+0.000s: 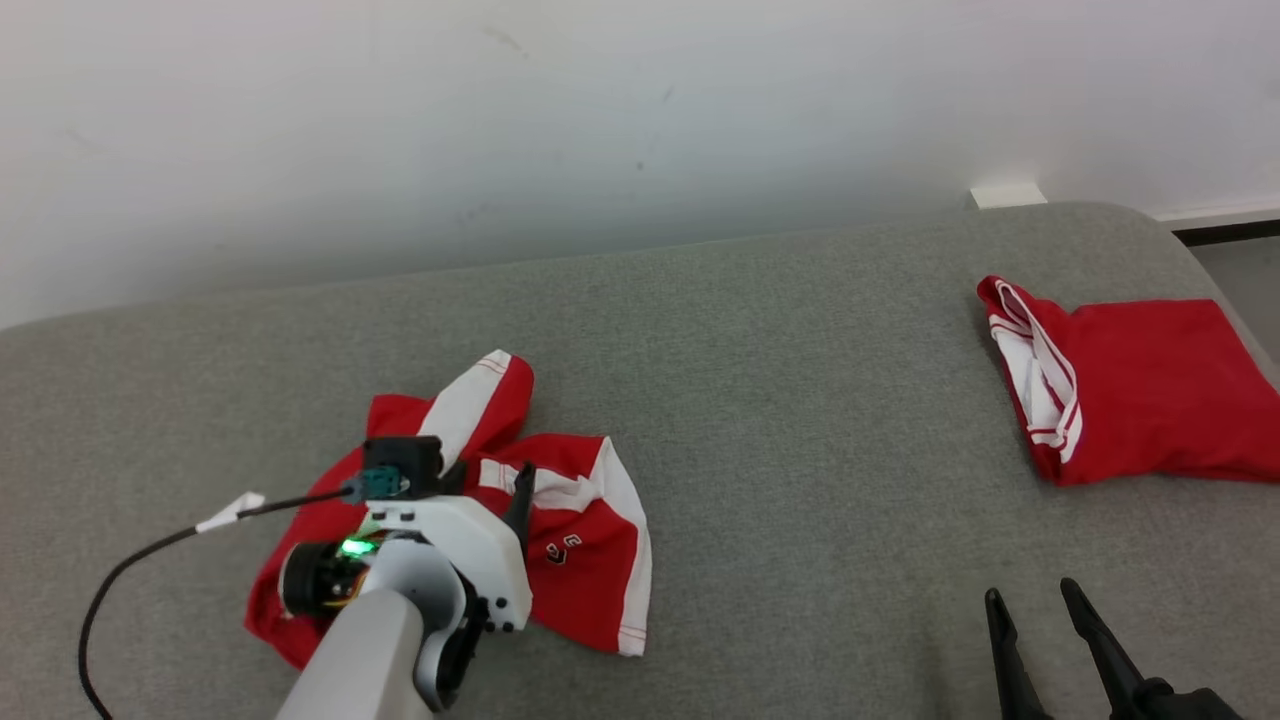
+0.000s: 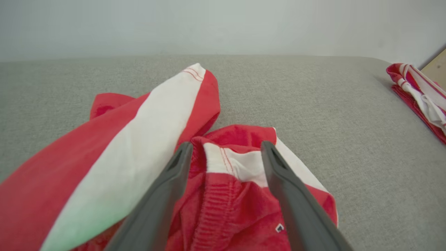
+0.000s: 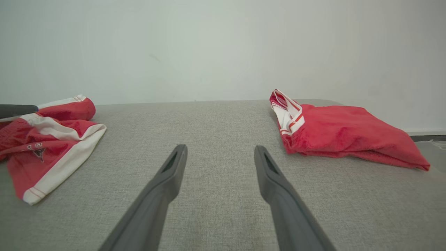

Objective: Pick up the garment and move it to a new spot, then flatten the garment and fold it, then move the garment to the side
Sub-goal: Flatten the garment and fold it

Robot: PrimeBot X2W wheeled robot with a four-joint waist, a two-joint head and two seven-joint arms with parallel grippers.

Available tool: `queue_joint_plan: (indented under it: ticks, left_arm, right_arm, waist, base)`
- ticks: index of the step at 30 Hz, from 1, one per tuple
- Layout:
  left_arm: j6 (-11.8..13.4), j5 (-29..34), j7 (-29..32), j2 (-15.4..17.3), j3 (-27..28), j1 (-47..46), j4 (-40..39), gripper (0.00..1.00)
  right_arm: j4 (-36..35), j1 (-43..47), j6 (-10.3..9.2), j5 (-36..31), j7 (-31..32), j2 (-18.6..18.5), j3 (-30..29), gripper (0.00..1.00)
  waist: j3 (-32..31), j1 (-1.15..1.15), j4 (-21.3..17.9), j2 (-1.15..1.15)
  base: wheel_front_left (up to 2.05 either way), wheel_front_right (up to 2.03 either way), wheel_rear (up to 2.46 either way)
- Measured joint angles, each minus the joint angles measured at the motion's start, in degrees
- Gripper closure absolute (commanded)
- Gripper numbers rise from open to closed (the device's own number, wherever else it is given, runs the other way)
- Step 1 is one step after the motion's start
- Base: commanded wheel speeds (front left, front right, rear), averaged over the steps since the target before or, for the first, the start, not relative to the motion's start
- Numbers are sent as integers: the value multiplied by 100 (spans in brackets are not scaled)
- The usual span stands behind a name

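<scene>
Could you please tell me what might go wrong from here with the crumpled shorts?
1. The left gripper stands open over a bunched fold of the crumpled shorts; closing there may pinch several layers and lift a wad.
2. The cable at that wrist trails beside the shorts and might snag the cloth.

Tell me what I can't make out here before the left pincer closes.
- Head view: left arm hides the middle of the garment.
- Head view: print too small to read.
- Head view: right pincer cut by bottom edge.
- Left wrist view: folded garment cut by right edge.
</scene>
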Motion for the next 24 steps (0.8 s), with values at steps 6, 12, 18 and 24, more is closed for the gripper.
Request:
queue_joint_plan:
  ticks: [6, 12, 18, 24]
  left_arm:
    - [236, 43, 221, 54, 26, -377, 559, 0]
    - [174, 9, 191, 66, -37, -407, 776, 31]
    - [124, -42, 188, 54, -138, -495, 932, 31]
    - [82, -59, 200, 36, -263, -754, 1048, 52]
  right_arm:
    - [14, -58, 0, 29, 0, 1, -10, 0]
    - [16, -41, 0, 29, 0, 3, -71, 0]
    - [27, -93, 0, 29, 0, 12, 20, 0]
    - [35, -224, 0, 31, 0, 16, 77, 0]
  waist:
    - [102, 0, -190, 0]
    - [89, 0, -166, 0]
    - [153, 0, -140, 0]
    - [297, 0, -182, 0]
  base:
    - [0, 0, 0]
    - [0, 0, 0]
    - [0, 0, 0]
    - [0, 0, 0]
